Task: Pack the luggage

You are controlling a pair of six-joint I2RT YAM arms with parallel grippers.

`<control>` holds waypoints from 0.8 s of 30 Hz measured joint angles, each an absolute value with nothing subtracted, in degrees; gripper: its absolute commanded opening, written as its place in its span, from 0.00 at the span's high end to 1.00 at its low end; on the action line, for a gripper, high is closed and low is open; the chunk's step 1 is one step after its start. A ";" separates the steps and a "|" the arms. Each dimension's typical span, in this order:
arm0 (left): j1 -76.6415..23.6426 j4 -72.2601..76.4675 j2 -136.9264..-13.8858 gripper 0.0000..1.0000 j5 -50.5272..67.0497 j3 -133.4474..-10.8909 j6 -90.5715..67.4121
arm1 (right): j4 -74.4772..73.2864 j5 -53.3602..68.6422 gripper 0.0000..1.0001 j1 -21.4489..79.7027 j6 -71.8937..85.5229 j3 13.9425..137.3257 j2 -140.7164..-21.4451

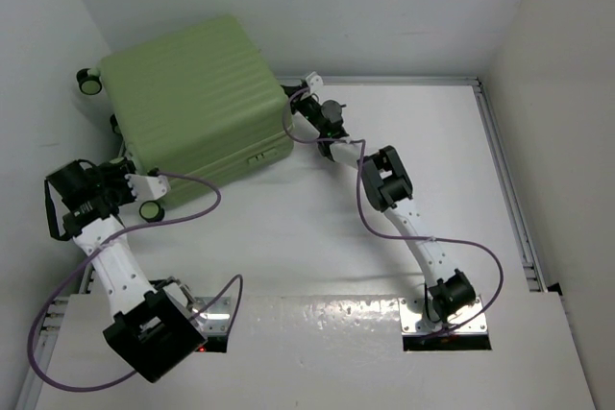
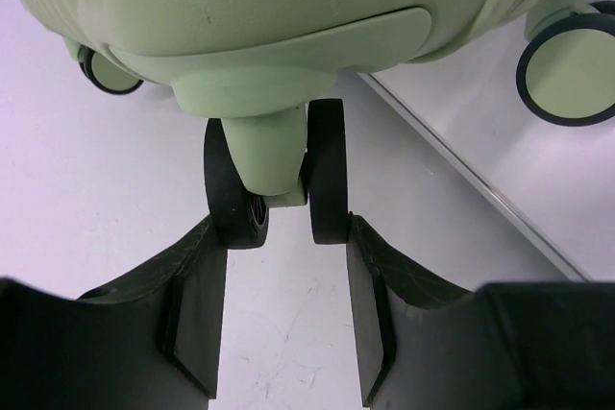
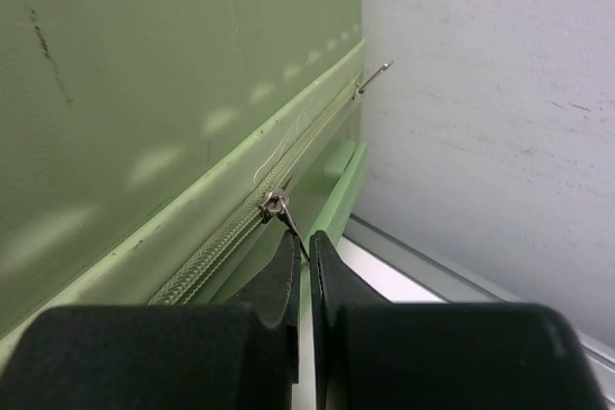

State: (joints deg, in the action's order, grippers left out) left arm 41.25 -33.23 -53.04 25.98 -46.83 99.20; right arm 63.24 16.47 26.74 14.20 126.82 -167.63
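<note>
Pinching zip pull point(image 3: 291, 229), R gripper point(image 3: 304, 245), seen wrist cam only.

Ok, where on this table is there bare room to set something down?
Widest bare patch: right of the right arm, out to the side rail. A smaller one lies between both arms, in front of the luggage, crossed by a purple cable. Crowded: the left corner, where the left tool faces a wheel.

White table point(image 1: 461, 160); green luggage point(image 1: 192, 93) lying flat at far-left corner.
</note>
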 measured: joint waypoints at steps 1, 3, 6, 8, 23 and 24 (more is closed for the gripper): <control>41.32 -33.15 -53.23 1.00 26.17 -46.83 99.59 | 62.22 16.56 1.00 26.72 13.91 128.68 -168.53; 41.21 -32.82 -54.00 1.00 26.22 -46.83 99.79 | 61.54 16.47 1.00 26.79 13.32 130.58 -169.62; 39.16 -32.08 -55.77 1.00 24.40 -47.22 97.82 | 61.30 16.05 0.99 26.96 12.34 130.72 -169.69; 37.17 -32.08 -57.21 0.81 21.34 -48.62 95.13 | 60.75 15.66 0.80 27.14 11.90 131.24 -169.82; 25.23 -27.24 -76.55 0.00 6.04 -62.35 65.76 | 57.43 20.93 0.55 18.96 38.02 97.03 -147.06; 24.23 -26.96 -76.95 0.00 4.64 -62.61 64.10 | 56.27 23.00 0.55 17.41 41.54 97.54 -145.67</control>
